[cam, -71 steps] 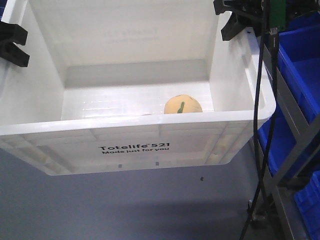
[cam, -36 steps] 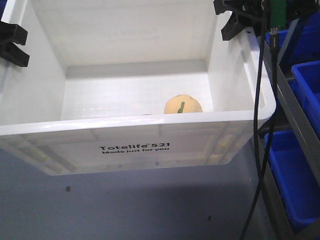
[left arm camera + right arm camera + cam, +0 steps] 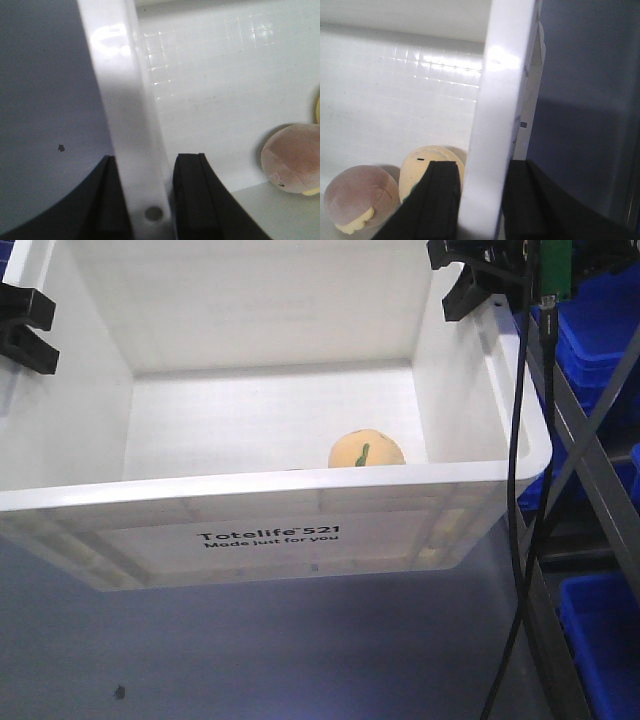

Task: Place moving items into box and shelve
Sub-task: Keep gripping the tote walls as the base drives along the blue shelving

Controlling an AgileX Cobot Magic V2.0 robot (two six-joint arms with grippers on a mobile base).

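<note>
Left end effector (image 3: 145,167), right end effector (image 3: 481,169) — clamped on box (image 3: 150,550) rims (shelving (image 3: 600,480) near).

The box (image 3: 300,480) is glossy white plastic (faint grid texture on its floor), the pinkish ball (image 3: 295,157) matt.

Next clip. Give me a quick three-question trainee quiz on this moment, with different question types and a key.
1. True or false: the yellow-orange ball and the pinkish ball both lie inside the box.
2. What do the left gripper and the right gripper each clamp? A) a ball B) a side wall of the box C) a cable
3. Fill in: the bins beside the box are ___ in colour.
Key: 1 true; 2 B; 3 blue.
</note>
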